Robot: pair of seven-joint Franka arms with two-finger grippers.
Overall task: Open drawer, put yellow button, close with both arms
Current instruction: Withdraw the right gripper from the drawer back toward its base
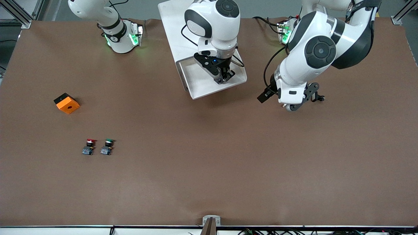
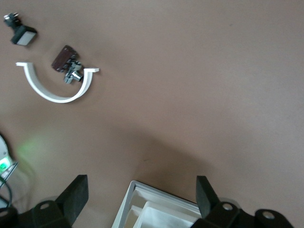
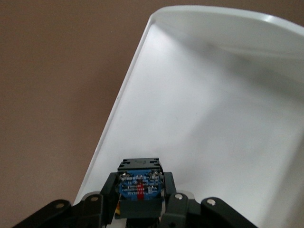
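Even overhead light, soft shadows on the counter (image 1: 209, 169) under both arms, mild glare on the white drawer (image 3: 223, 118) ahead of the right end effector (image 3: 141, 199), wrist views slightly soft.

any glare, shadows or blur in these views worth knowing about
Front view: even light, green status glow at both arm bases, a soft shadow on the table beneath the open drawer. Left wrist view: a green glow patch on the table, the left gripper casting a broad dim shadow. Right wrist view: the drawer's white floor is washed out, the button in the right gripper slightly soft.
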